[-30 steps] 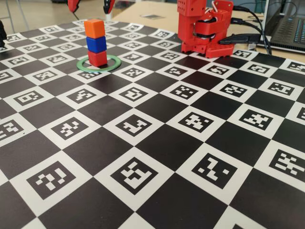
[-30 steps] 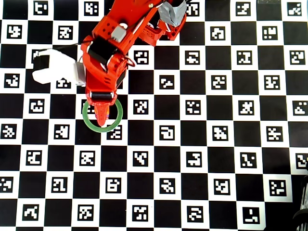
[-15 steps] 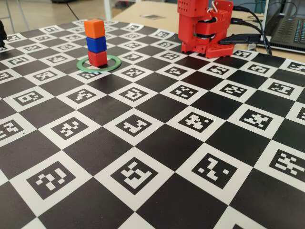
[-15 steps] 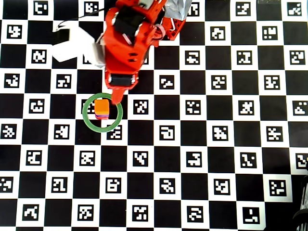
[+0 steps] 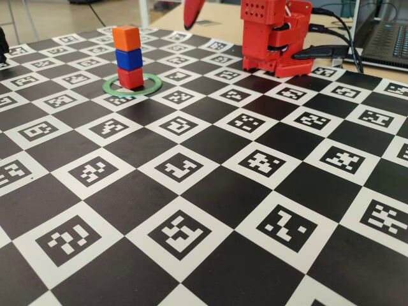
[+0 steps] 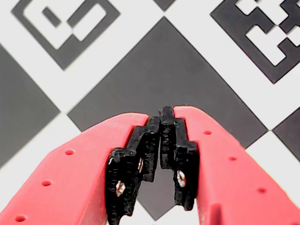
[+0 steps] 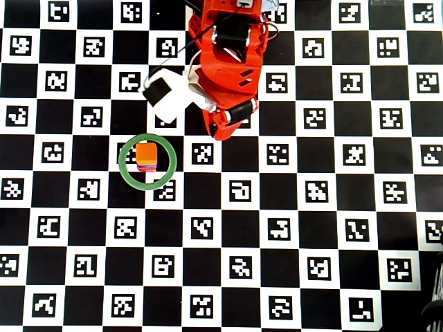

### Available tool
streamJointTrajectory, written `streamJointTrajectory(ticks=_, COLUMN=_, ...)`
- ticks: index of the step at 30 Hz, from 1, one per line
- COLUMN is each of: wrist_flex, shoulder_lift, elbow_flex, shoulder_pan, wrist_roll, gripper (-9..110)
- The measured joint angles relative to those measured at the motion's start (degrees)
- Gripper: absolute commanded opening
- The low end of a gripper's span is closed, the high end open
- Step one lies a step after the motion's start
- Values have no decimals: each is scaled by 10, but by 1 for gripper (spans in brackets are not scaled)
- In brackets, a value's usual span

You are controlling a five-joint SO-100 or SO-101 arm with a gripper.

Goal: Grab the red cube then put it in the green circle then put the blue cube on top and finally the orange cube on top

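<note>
Three cubes stand stacked inside the green circle [image 5: 156, 83] [image 7: 122, 163]: the red cube [image 5: 131, 78] at the bottom, the blue cube [image 5: 129, 59] on it and the orange cube [image 5: 126, 38] [image 7: 146, 153] on top. From overhead only the orange top shows clearly, with thin edges of the lower cubes. My gripper [image 7: 219, 131] [image 5: 191, 16] hangs in the air to the right of the stack and apart from it. In the wrist view the gripper [image 6: 166, 112] is shut with nothing between its black pads, over a black square of the board.
The arm's red base [image 5: 274, 38] stands at the board's far edge. A laptop [image 5: 386, 35] and cables [image 5: 331, 51] lie behind it at the right. A white camera block [image 7: 169, 97] rides on the wrist. The checkered marker board [image 5: 210, 191] covers the table.
The arm has swung from over the stack to the right in the overhead view and drawn back toward its base. The stack has not moved.
</note>
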Motion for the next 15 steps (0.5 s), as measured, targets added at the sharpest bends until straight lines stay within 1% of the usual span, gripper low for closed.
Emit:
streamJointTrajectory(ticks=4, wrist_flex=-25, shoulder_lift=83, elbow_flex=77, shoulder_pan=-15, wrist_roll=-57, gripper=-6)
streamJointTrajectory(ticks=9, wrist_flex=-25, shoulder_lift=161, elbow_flex=158, shoulder_pan=-30, wrist_roll=-139, gripper=-6)
streamJointTrajectory(ticks=13, wrist_flex=0, shoulder_lift=226, elbow_flex=211, shoulder_pan=-55, wrist_roll=-231, gripper=-6)
streamJointTrajectory(ticks=15, wrist_flex=16, shoulder_lift=250, elbow_flex=224, shoulder_pan=-58, wrist_roll=-258, gripper=-6)
